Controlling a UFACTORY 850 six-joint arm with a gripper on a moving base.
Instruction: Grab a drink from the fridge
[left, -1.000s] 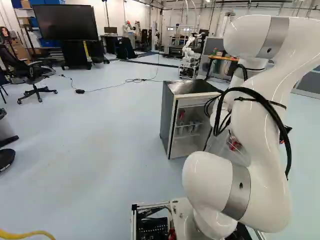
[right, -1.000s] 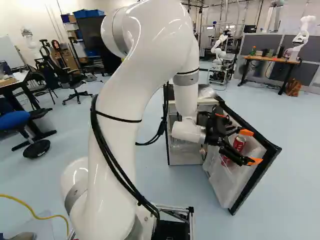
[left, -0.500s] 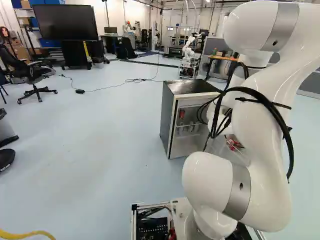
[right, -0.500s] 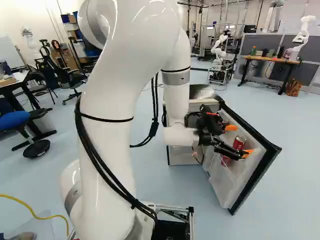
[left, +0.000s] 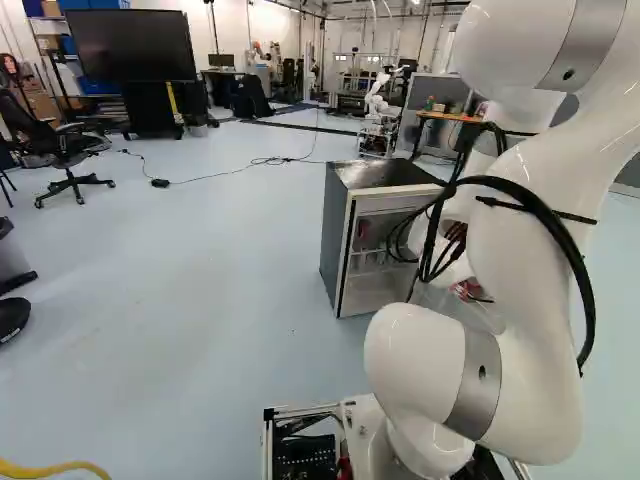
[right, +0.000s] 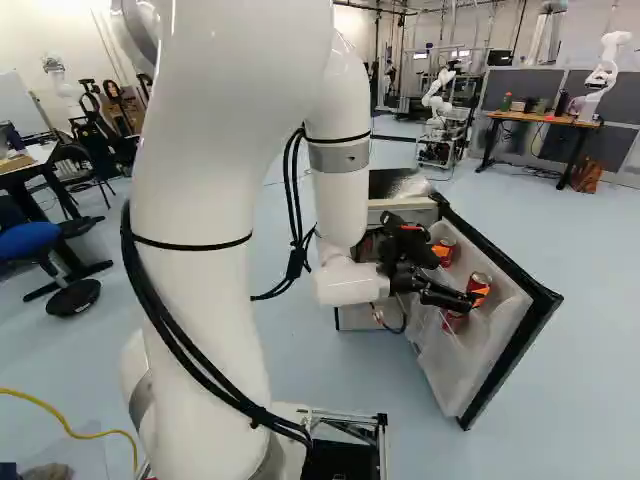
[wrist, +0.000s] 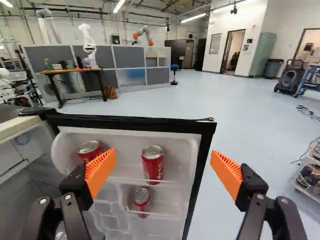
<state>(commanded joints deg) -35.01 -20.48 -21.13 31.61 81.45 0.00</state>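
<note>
Black rim (wrist: 132, 121) frames the open door (right: 437, 370) of the fridge (left: 337, 240). Hand (right: 461, 273) open, fingers wide apart: one on the hinge side, overlapping the hinge-side can (wrist: 89, 150) in the wrist view, contact unclear; the other past the door's free edge, with floor (wrist: 260, 120) beyond it. Centre can (wrist: 153, 164) upright on the upper door shelf (wrist: 126, 167), ahead of the hand, between the finger lines, apart from both pads, nearer the hinge-side one. Low can (wrist: 142, 197) a shelf below
</note>
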